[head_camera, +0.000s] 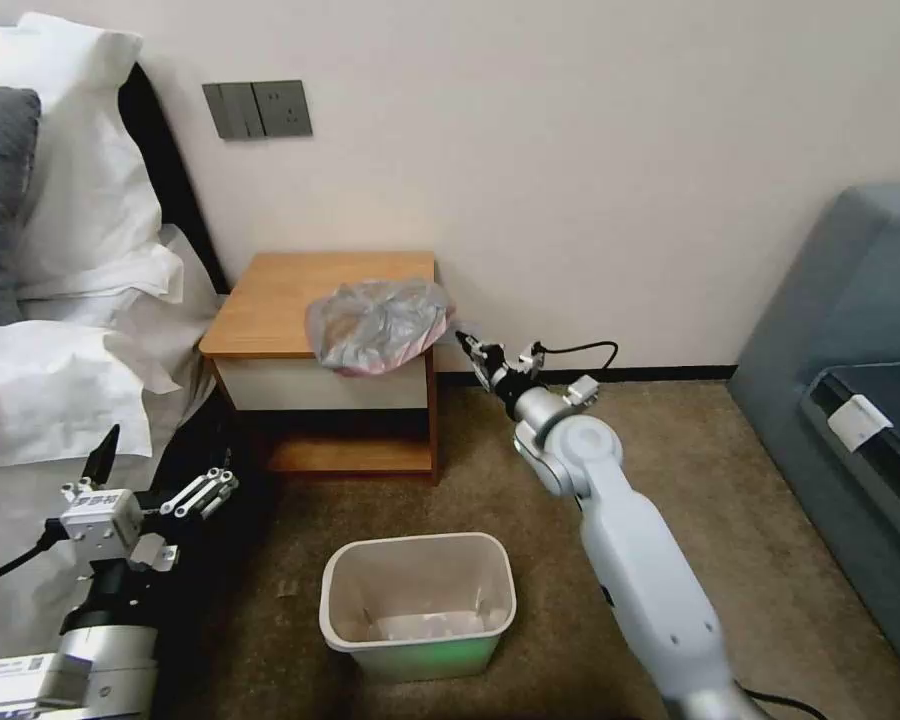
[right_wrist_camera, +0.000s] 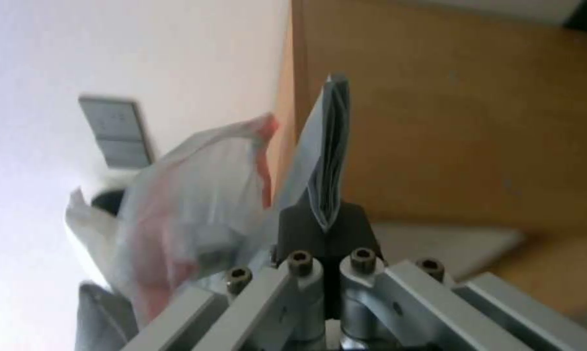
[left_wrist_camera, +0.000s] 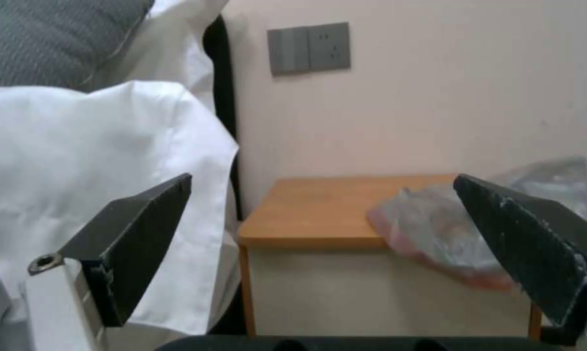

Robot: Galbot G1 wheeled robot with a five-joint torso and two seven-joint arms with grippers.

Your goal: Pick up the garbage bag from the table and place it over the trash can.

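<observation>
Right hand (right_wrist_camera: 322, 214) pinching garbage bag (head_camera: 375, 322) edge

The garbage bag (head_camera: 378, 325) is thin, crinkly, translucent plastic film. The counter (head_camera: 270, 305) top is smooth matt wood. The trash can (head_camera: 418, 604) is smooth beige plastic on rough carpet (head_camera: 750, 540).

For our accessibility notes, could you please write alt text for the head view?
The right claw is shut on an edge of the garbage bag, which lies crumpled at the right front corner of the table. The trash can stands on the carpet in front, and the left claw hangs open beside the bed.
</observation>
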